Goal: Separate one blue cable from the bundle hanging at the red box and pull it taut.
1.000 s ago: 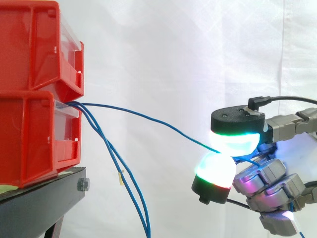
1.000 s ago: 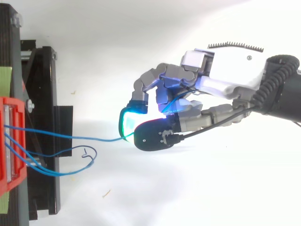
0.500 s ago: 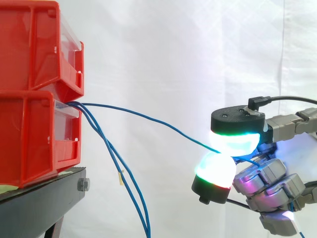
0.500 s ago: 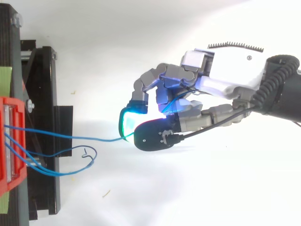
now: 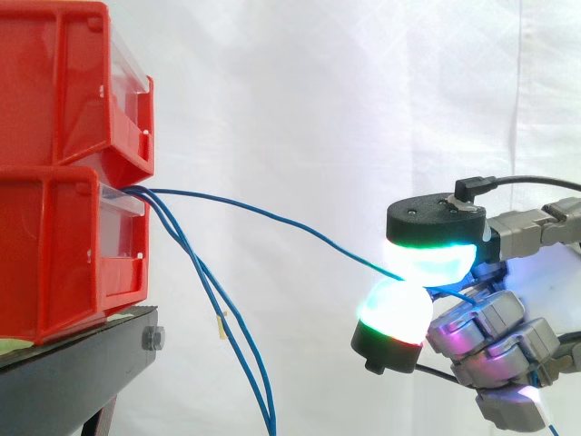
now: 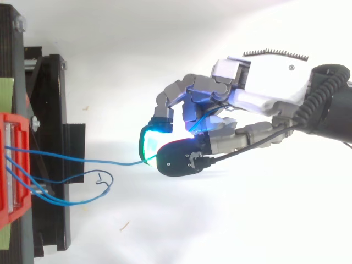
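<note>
White curtain hangs behind the work, and two red bins [image 5: 64,173] sit stacked on a black stand [image 5: 77,368] at the left of the side view. Coming in from the right, the hand [image 6: 269,71] lies roughly level with its palm turned sideways and its tips toward the bins, well apart from them. Two of its fingers [image 5: 427,259], one pad glowing green and white above and the other below, are pressed together on a single blue cable [image 5: 272,216]. The rest are curled in under the palm, glowing faint violet.

That cable leaves the front of the lower bin and slopes down to the pinch in a shallow bow, not quite straight. Past the pinch a short blue piece shows between the curled fingers, and another bit near the lower right corner of the side view. The other blue cables [image 5: 231,336] of the bundle droop from the same spot on the bin, one carrying a small yellowish tag [image 5: 222,325].

Where the cables are fixed inside the bin is hidden. Hanging strands run off the bottom edge of the side view, and the wrist is cut off at its right edge.
</note>
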Controlling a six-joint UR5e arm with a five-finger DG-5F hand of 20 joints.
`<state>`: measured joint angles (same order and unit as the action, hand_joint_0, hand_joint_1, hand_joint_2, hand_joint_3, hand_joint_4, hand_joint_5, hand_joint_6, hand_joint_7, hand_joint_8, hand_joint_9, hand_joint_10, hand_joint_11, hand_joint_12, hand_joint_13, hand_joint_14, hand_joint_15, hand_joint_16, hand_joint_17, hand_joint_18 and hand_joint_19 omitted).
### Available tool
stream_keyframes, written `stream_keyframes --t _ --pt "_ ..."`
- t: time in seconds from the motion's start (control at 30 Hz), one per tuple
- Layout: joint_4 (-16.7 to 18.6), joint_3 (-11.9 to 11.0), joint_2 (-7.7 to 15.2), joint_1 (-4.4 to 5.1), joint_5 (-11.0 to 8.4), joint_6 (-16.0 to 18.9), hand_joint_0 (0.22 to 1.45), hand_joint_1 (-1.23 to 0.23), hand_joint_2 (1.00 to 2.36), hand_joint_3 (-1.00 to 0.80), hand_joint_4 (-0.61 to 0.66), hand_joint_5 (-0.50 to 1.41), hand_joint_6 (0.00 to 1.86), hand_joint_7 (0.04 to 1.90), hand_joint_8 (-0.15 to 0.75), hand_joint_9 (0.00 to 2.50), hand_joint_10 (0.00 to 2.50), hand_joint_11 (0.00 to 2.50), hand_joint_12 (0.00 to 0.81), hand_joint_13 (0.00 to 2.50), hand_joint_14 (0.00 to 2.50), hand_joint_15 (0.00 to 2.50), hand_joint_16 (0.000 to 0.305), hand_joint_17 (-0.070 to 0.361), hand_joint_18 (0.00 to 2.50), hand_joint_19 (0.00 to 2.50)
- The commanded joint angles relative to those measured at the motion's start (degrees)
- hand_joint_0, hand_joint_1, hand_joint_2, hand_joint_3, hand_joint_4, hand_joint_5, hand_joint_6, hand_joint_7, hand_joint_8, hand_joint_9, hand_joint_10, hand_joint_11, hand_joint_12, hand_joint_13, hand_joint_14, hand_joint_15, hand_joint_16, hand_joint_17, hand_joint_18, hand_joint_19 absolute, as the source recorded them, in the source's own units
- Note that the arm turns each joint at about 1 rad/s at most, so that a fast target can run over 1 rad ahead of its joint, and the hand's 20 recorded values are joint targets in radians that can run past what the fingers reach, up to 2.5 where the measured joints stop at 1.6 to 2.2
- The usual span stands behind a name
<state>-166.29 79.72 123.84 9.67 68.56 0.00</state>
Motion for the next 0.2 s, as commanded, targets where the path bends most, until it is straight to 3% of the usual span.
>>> stream_keyframes --t 0.0,0.17 --pt "0.0 0.0 0.0 0.00 0.00 0.0 0.89 -0.75 1.00 0.30 0.02 -0.18 0.93 1.08 0.301 0.38 2.50 2.10 0.417 0.69 2.50 1.73 0.039 0.088 0.97 1.10" --pt "0.0 0.0 0.0 0.00 0.00 0.0 0.89 -0.75 1.00 0.30 0.02 -0.18 0.93 1.09 0.303 0.38 2.50 2.11 0.422 0.69 2.50 1.73 0.040 0.091 0.95 1.09"
